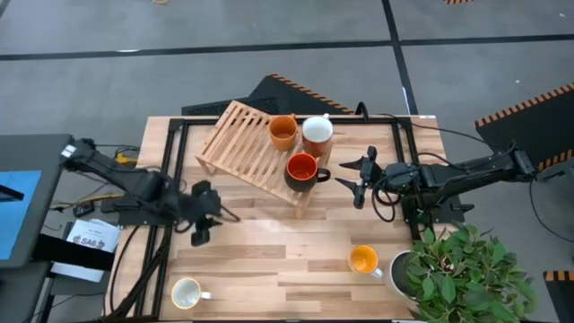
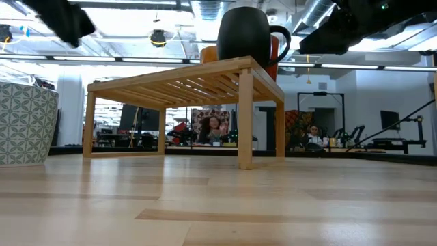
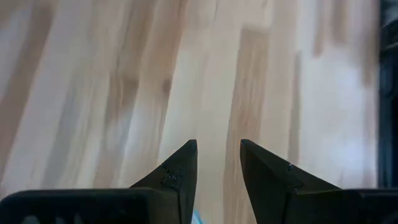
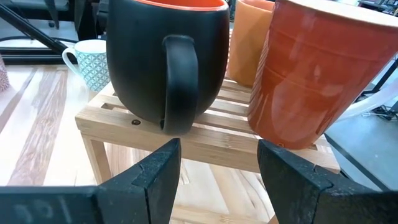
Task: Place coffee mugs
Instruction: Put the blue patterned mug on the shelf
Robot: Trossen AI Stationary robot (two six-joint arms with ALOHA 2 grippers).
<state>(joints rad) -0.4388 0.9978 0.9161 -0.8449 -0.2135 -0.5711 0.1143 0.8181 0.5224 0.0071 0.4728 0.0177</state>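
Observation:
On the slatted wooden rack (image 1: 240, 144) stand three mugs: brownish-orange (image 1: 283, 132), terracotta with a white inside (image 1: 317, 136), and dark with a red inside (image 1: 303, 170) at its near right corner. A bright orange-yellow mug (image 1: 363, 260) and a cream-white patterned mug (image 1: 186, 292) stand on the table. My right gripper (image 1: 355, 181) is open, level, just right of the dark mug, whose handle (image 4: 180, 81) faces it; the fingers (image 4: 163, 168) touch nothing. My left gripper (image 1: 203, 226) hovers open above bare wood (image 3: 217, 74) left of the rack.
A green leafy plant (image 1: 462, 269) fills the near right corner, with a pale round vessel (image 1: 400, 269) under its leaves; mug or pot, I cannot tell. Bare wood lies between the rack and the near edge. A black frame (image 1: 170, 170) runs along the table's left side.

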